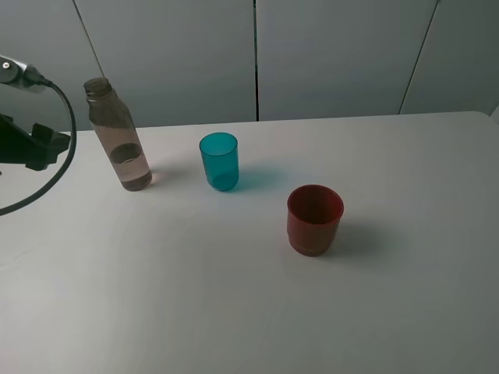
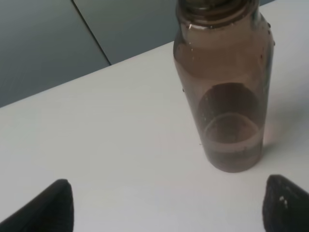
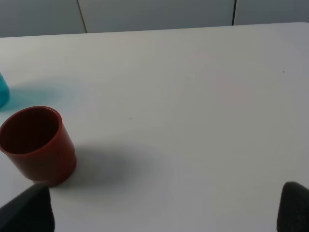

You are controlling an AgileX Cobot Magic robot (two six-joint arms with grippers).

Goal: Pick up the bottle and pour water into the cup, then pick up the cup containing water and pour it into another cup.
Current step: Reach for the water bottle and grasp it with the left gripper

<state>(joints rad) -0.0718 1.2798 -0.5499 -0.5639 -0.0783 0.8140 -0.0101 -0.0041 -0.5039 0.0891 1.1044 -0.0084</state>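
Bottle [image 1: 118, 140] of smoky clear plastic stands upright on the far left part of the white bench [image 1: 234, 312] in the high view. The left arm [image 1: 31, 144], black and with a looping cable [image 1: 66, 156], is at the left edge of this view, near the bottle but not touching it; its jaws we can see here. To the right of the bottle stands the teal cup [image 1: 219, 161], and further right and nearer to the camera the red cup [image 1: 315, 220]. The three are well apart from each other. Grey wall panels [image 1: 335, 54] close the room behind the bench.

In the left wrist view the left jaws are spread wide: we see only their two dark fingertips [image 2: 53, 208], far from each other. The bottle [image 2: 224, 96] stands upright beyond them, apart from both and closer to one fingertip than to the other. A low level of liquid [image 2: 231, 154] seems to lie in its bottom part. White bench [image 2: 106, 145] lies between the jaws and the bottle, and the wall panels [image 2: 43, 43] are behind.

In the right wrist view the right jaws are also spread wide, with two dark fingertips [image 3: 294, 208] far apart. The red cup [image 3: 36, 145] stands upright on the bench [image 3: 193, 96], just beyond one fingertip, dark inside. A small piece of the teal cup [image 3: 2, 92] shows at the edge of the picture, behind the red cup. The wall panels [image 3: 145, 12] are at the far side.
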